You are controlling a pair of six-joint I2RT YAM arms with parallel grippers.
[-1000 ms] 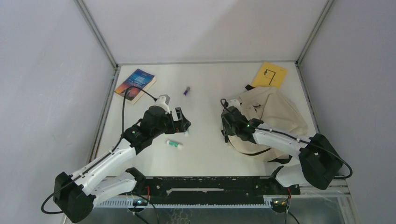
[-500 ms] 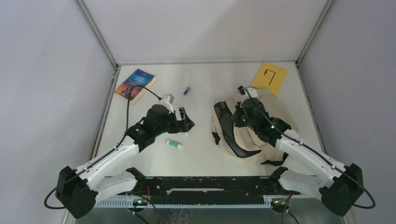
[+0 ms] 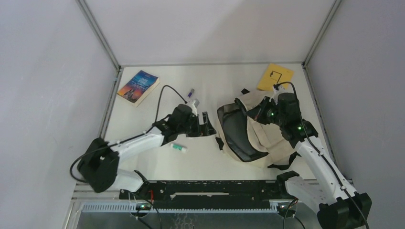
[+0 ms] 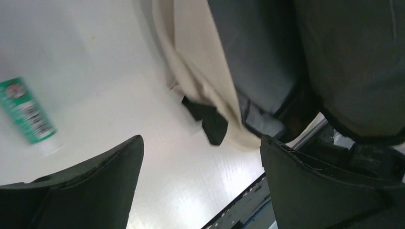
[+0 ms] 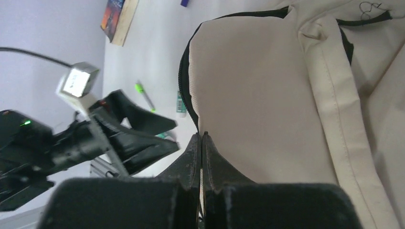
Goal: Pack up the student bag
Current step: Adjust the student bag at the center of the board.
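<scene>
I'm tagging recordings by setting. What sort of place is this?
Probably a lab robot test cell, not a classroom: a white table boxed in by plain grey panels, a left arm and right arm mounted at its near edge, a student bag and book as props.

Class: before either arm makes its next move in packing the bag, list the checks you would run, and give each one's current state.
1. Mouth of the student bag gapes toward the left arm: ok.
2. The right fingers are shut on the bag's rim: ok.
3. The left fingers are open with nothing between them: ok.
4. The green tube lies free near the left fingers: ok.
5. Room inside the bag: cannot tell.
</scene>
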